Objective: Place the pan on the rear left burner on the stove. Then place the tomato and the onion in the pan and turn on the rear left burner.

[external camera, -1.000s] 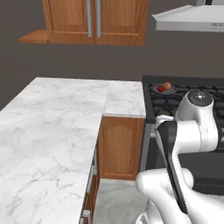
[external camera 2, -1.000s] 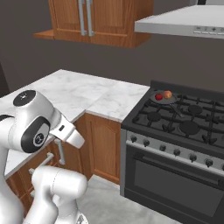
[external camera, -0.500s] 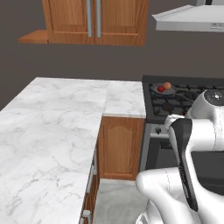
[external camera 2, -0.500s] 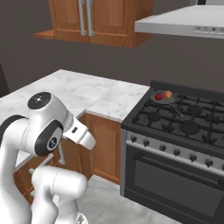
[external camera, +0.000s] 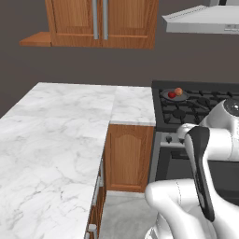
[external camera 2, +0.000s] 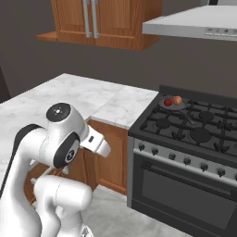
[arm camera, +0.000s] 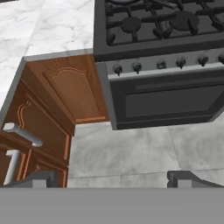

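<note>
Hanging released, the dark two-finger pincer [arm camera: 112,178] faces the row of small dark knobs [arm camera: 159,64] in the upper frame.

A white marble worktop [external camera: 60,135] wraps an L-shaped corner. Wooden base cabinets [external camera: 128,156] sit below it, wooden wall cabinets [external camera: 100,21] hang above, and a silver hood [external camera 2: 194,25] juts out. The floor [arm camera: 140,151] is grey tile.
</note>
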